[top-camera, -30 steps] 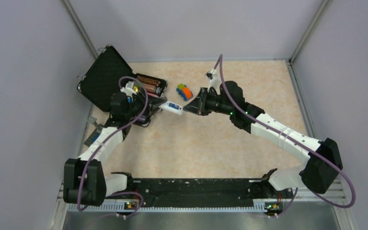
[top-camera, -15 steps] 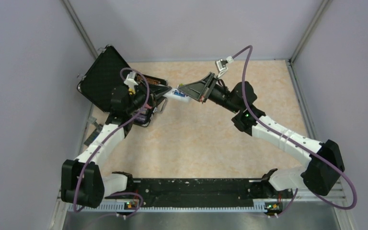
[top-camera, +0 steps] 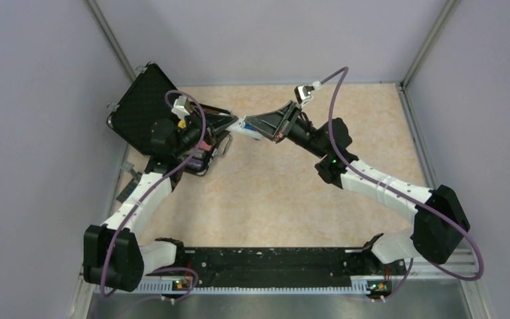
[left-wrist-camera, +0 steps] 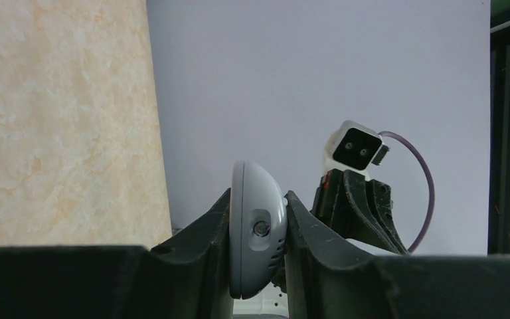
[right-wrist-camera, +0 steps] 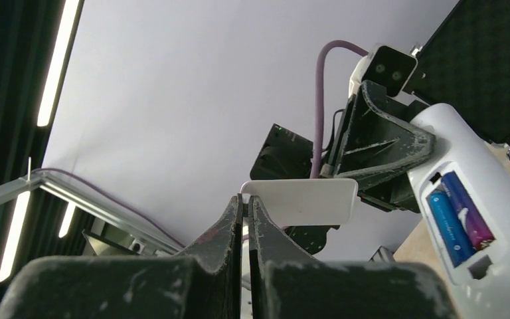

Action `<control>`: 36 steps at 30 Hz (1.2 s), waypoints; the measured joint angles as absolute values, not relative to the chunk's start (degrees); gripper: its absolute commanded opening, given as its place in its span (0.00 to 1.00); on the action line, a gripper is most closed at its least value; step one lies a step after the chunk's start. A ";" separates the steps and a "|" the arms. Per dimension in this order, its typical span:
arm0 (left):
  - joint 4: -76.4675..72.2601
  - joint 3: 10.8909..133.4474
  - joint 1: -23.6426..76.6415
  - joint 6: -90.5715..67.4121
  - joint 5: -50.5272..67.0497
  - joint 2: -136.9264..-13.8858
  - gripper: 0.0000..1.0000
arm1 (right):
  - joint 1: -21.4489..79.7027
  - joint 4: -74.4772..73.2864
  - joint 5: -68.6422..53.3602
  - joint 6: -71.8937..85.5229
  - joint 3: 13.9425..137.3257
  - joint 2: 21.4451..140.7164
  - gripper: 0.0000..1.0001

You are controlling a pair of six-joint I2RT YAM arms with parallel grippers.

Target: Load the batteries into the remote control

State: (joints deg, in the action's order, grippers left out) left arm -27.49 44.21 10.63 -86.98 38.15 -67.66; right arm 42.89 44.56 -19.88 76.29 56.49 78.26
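Observation:
My left gripper [top-camera: 231, 124] is shut on the white remote control [top-camera: 242, 127] and holds it above the table, next to the black case. In the left wrist view the remote control [left-wrist-camera: 257, 232] stands end-on between the two fingers of the left gripper [left-wrist-camera: 257, 203]. The right wrist view shows its open back [right-wrist-camera: 468, 193] with both batteries in the compartment, a blue one [right-wrist-camera: 446, 227] and a purple one [right-wrist-camera: 469, 211]. My right gripper [right-wrist-camera: 246, 201] is shut on a thin white cover plate [right-wrist-camera: 302, 201], held close to the remote. From above, the right gripper [top-camera: 255, 125] nearly meets the left one.
An open black case [top-camera: 143, 113] lies at the back left, its tray [top-camera: 207, 118] under my left wrist. The dark lid [right-wrist-camera: 498, 66] fills the right wrist view's upper right corner. Grey walls close in the tan table [top-camera: 272, 193] on three sides.
Both grippers have risen and shifted toward the back with the remote between them. My right wrist has turned upward. The last half second shows only a slight further shift.

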 measured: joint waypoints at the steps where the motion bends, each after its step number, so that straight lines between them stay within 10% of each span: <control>1: -27.53 44.25 10.63 -87.09 38.15 -67.57 0.00 | 42.89 45.01 -19.90 76.75 56.42 78.67 0.00; 36: -25.63 44.84 11.68 -86.65 38.11 -64.73 0.00 | 42.72 52.45 -17.87 80.07 52.27 81.45 0.00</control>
